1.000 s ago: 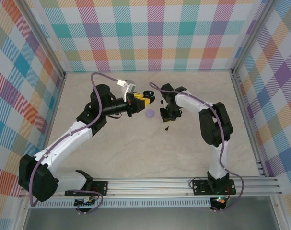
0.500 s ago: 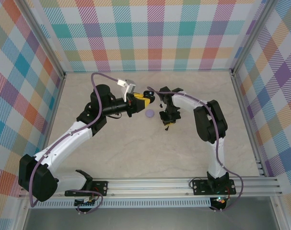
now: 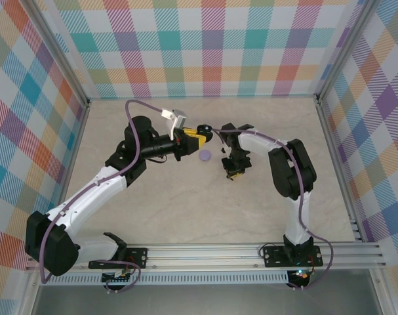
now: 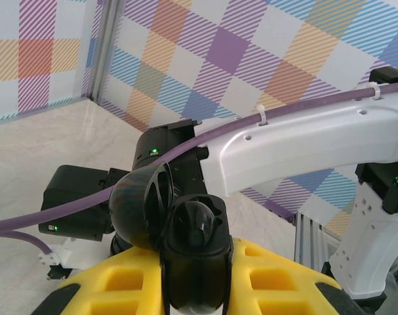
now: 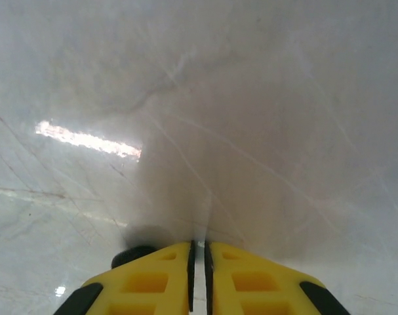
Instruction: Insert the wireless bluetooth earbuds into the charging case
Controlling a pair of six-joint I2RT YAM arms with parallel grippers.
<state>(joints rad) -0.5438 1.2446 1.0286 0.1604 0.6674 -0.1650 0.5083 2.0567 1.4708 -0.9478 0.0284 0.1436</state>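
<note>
Marbled tabletop (image 3: 205, 210) holds a lilac disc between plaid walls (image 3: 212, 46).

I see walls (image 3: 212, 46) plaid: teal, orange, purple, yellow and pink squares on white, fine diagonal hatching. Table (image 3: 185, 203) pale cream marble, faint grey veins. Arms (image 3: 94, 190) white with black joints; cables (image 4: 205, 141) purple. Left gripper (image 3: 196, 136) yellow. Black case (image 4: 185, 236) glossy. Right gripper (image 5: 198, 252) yellow, black corner patches. Lilac disc (image 3: 205, 155) plain. Rail (image 3: 218, 252) silver in my top view.
</note>
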